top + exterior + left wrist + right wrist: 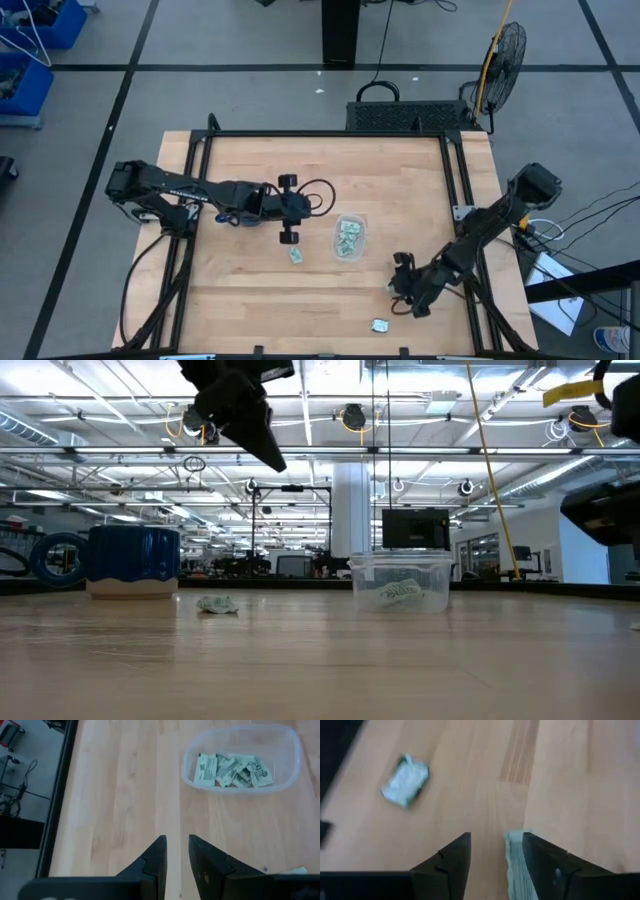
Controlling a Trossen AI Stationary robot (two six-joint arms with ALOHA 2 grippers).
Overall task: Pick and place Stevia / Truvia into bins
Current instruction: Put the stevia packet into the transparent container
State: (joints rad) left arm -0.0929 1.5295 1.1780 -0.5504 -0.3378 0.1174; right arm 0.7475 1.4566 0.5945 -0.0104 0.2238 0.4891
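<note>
The clear bin (pixel 350 238) (pixel 400 582) (pixel 240 760) stands mid-table with several green-and-white packets (pixel 232 770) lying in it. One loose packet (pixel 296 256) (pixel 218 605) lies flat on the wood left of the bin, and another (pixel 380 325) (pixel 405 785) lies near the near edge. My left gripper (pixel 300 208) (pixel 177 840) hovers high, left of the bin, open by a narrow gap and empty. My right gripper (pixel 402 280) (pixel 495 837) is low over the table's right near part, open, with a packet (pixel 517 865) beyond its fingers. My right gripper has a packet beyond the tip of one finger (pixel 545 865), partly hidden behind that finger. The other finger (pixel 452 855) stands apart from it. The fingers point down at the table. Whether the packet rests on the wood I cannot tell.
A dark blue mug (pixel 133 560) stands on the table's left part, as the low view shows. Black frame rails (pixel 200 180) run along the table's left and right sides. Bare wood lies between the bin and my right gripper.
</note>
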